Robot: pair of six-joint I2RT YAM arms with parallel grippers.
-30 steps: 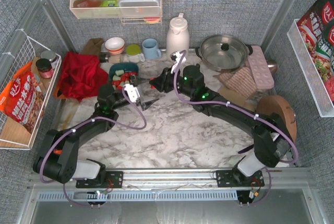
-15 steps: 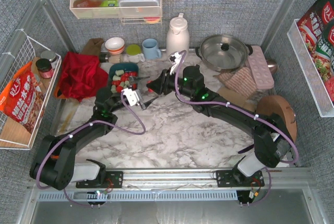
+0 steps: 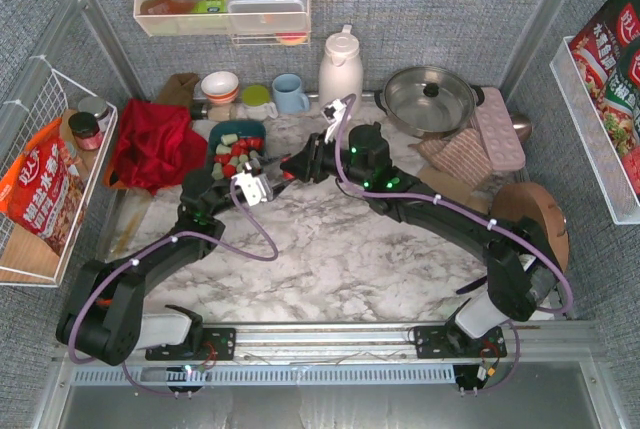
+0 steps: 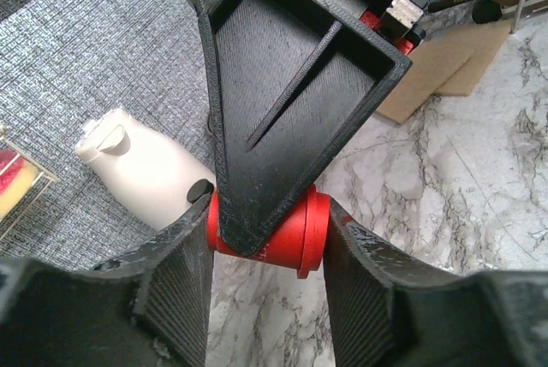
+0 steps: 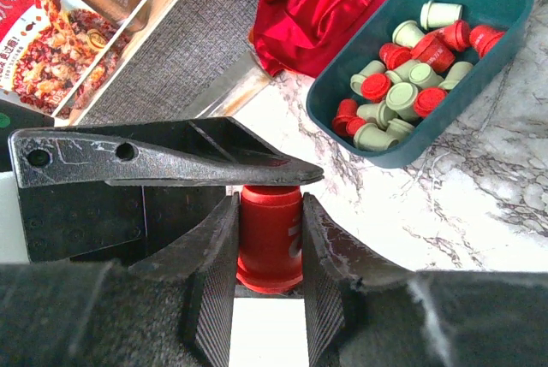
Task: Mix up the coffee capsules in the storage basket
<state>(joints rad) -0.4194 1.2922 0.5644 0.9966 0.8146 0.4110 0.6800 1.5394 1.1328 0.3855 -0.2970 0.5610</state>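
One red coffee capsule [image 4: 291, 232] hangs above the marble table between both grippers. My left gripper [image 4: 270, 239] presses its fingers on the capsule's base and rim. My right gripper [image 5: 270, 247] clamps the same red capsule [image 5: 270, 228] on its sides. In the top view the two grippers meet at the capsule [image 3: 281, 171], just right of the storage basket [image 3: 214, 135]. The dark teal basket [image 5: 402, 151] holds several red and mint green capsules [image 5: 402, 85], also seen from above [image 3: 236, 154].
A red cloth [image 3: 150, 144] lies left of the basket. A white jug [image 3: 340, 64], a blue mug [image 3: 290, 94], a bowl [image 3: 220, 84] and a steel pot [image 3: 430, 99] stand along the back. A pink tray [image 3: 497, 129] is at the right.
My left gripper has closed on the red capsule held by the right gripper. The right gripper has shifted slightly left.
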